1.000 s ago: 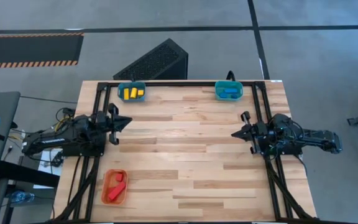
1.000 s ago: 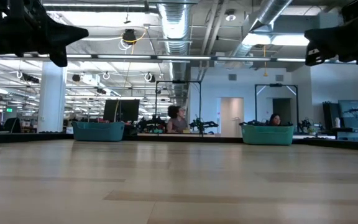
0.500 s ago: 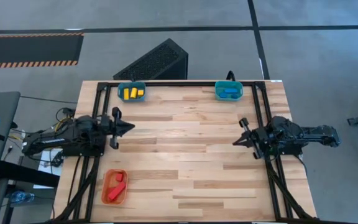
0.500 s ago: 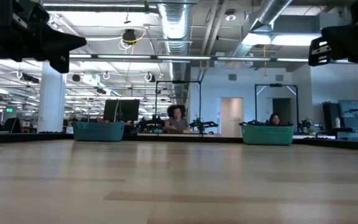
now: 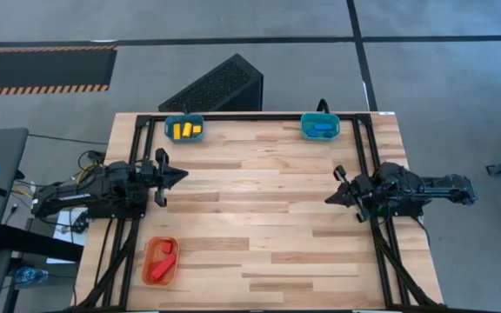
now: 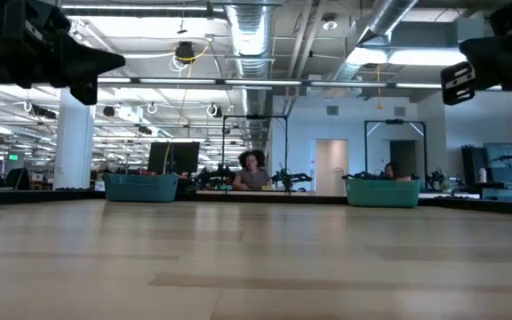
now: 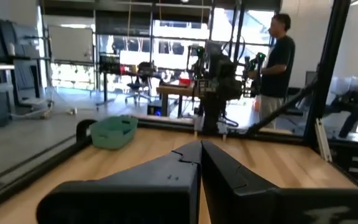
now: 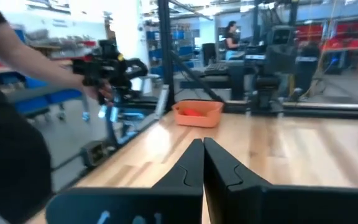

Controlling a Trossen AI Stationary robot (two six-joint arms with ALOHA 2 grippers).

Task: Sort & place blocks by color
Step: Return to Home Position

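Okay, we logged the left gripper [image 5: 179, 174] hovering over the left side of the table [image 5: 259, 226], pointing inward and well above the wood in the low view. Its fingers [image 7: 179, 163] were pressed flat together in the left wrist view, with nothing between them. The right gripper [image 5: 329, 197] hung over the right side, pointing inward too, facing the left one across bare wood. Its own fingers were likewise closed tip to tip in the right wrist view and held nothing.

Every block we saw sat in a tray. The yellow blocks [image 5: 186, 130] lay in the teal tray [image 5: 169, 123] at the far-left corner. The blue blocks [image 5: 322, 128] lay in the second teal tray [image 5: 305, 130] at the far edge, toward the right. The red blocks [image 5: 163, 259] lay in the orange tray [image 5: 147, 248] at the near-left corner. We could not count them exactly. Both grippers were well apart from all three trays.

From the low view the teal walls hid what was inside. The right wrist view caught red inside the orange tray. Beyond the table, a seated person [image 6: 252, 169] showed in the room, and a dark sleeve [image 8: 11, 143] filled one edge of the right wrist view.
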